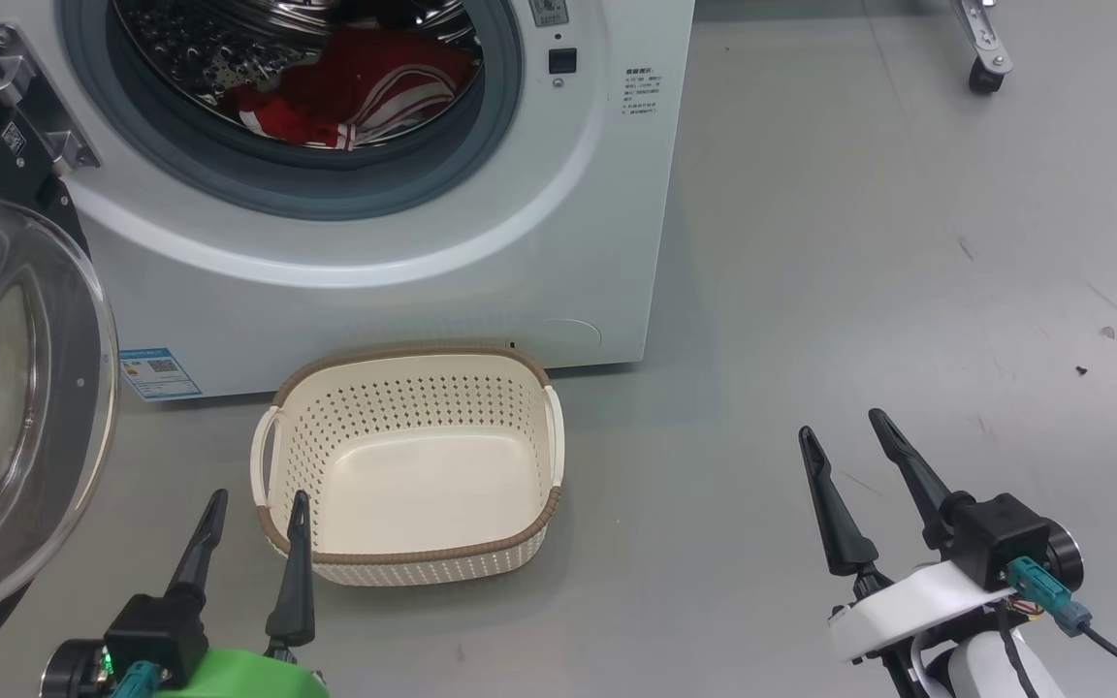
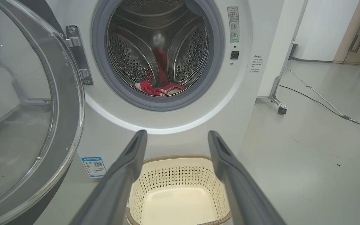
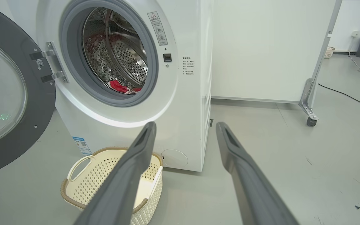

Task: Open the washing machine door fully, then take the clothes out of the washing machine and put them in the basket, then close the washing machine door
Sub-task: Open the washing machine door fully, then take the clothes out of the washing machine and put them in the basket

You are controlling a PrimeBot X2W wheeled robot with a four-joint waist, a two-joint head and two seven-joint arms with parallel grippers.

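Note:
The white washing machine [image 1: 442, 262] stands ahead with its door [image 1: 6, 407] swung wide open to the left, glass bowl bulging out. Red clothes [image 1: 350, 92] with white stripes lie at the bottom of the steel drum, the clothes [image 2: 159, 89] also showing in the left wrist view. The cream basket [image 1: 413, 383] sits on the floor in front of the machine and holds nothing. My left gripper [image 1: 258, 499] is open at the basket's near left corner. My right gripper [image 1: 845, 427] is open over bare floor, to the right of the basket.
Grey floor [image 1: 908, 242] stretches right of the machine. A wheeled metal stand leg [image 1: 983, 53] is at the far right. A white cable [image 2: 323, 103] runs across the floor beyond it. The open door takes up the space at my left.

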